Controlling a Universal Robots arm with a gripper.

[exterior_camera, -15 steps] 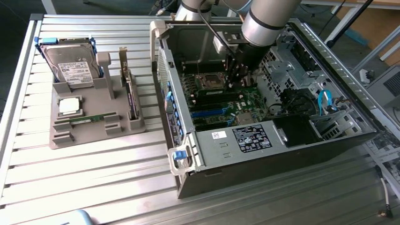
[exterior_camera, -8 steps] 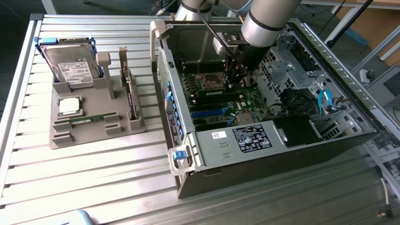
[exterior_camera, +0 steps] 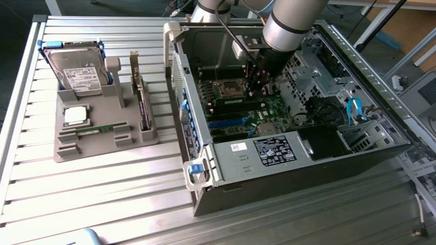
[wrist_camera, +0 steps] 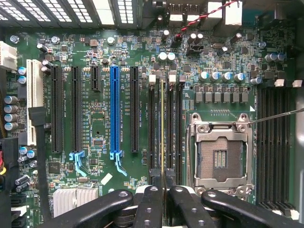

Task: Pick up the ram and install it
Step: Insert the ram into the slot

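wrist view: ram [wrist_camera: 163, 128] edge-on, thin yellowish strip, pinched in hand [wrist_camera: 164, 191].

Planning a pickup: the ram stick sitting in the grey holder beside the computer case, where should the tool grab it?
Grip the ram stick mid-length on its exposed upper edge, coming straight down from above: it looks set on edge in the grey holder, whose blocks flank both ends.

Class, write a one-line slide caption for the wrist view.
Gripper shut on the ram, edge-on among the memory slots beside the empty processor socket.
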